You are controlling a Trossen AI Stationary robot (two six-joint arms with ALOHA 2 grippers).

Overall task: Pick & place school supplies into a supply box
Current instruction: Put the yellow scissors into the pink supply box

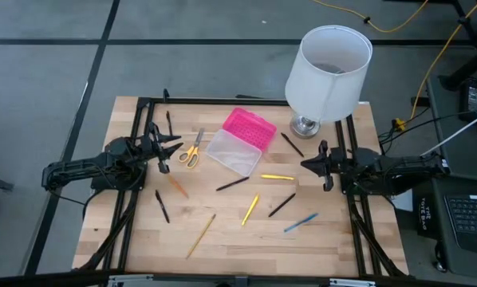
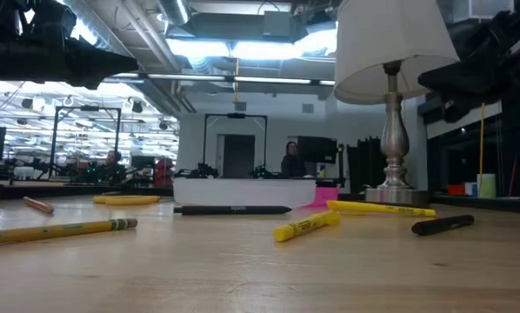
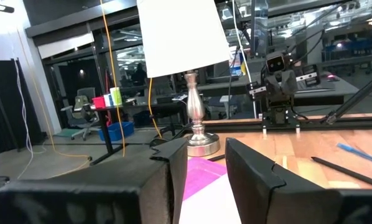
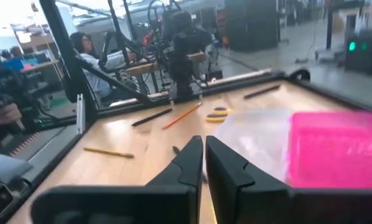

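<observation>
1. Evidently, the pink-and-clear plastic supply box (image 1: 244, 140) sat mid-table, lying diagonally between both arms.
2. The left gripper (image 1: 163, 151) hung released beside the yellow-handled scissors (image 1: 192, 150), nearest.
3. The right gripper (image 1: 319, 165) was clenched, empty.

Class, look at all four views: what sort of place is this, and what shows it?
Likely a robotics lab or workshop: exposed ceiling ducts, more robot rigs behind, and a person at a workbench.
</observation>
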